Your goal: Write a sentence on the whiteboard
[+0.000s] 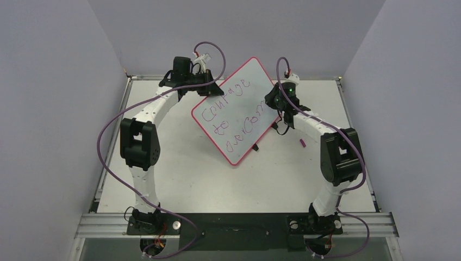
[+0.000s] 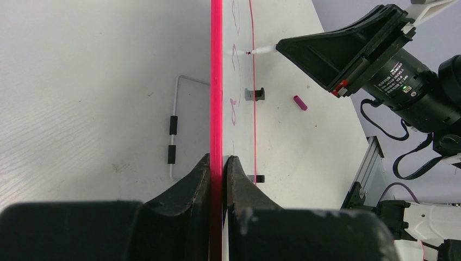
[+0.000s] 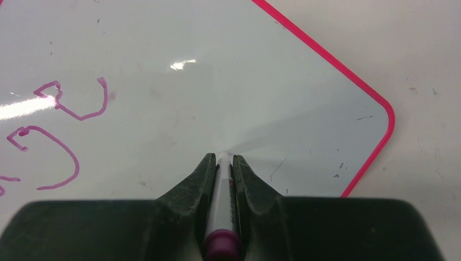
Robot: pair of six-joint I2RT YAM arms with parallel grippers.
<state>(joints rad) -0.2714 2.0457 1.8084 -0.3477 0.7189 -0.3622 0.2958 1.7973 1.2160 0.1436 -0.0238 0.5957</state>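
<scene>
- Pink-rimmed whiteboard [image 1: 258, 87] stands tilted over the middle of the surface [image 1: 179, 174].
- Clamped on its rim is the left tool [image 2: 217, 163].
- Gripped in the right tool [image 3: 223, 160] is a white marker [image 3: 220, 196], its tip on the board beside the last letters.
- Purple sentence [image 1: 224, 101] runs in three lines.
- Small purple cap [image 1: 303, 143] lies on the surface by the right arm.

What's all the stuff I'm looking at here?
whiteboard: one, white with pink rim, held tilted, mid-table
writing: three lines, purple-pink, on whiteboard
marker: one, white with purple end, tip at whiteboard
cap, probably: one, purple, on table right of whiteboard
clips: two, black, whiteboard's edge
table: one, white, under everything
left gripper: one, black, shut on whiteboard's rim
right gripper: one, black, shut on marker
</scene>
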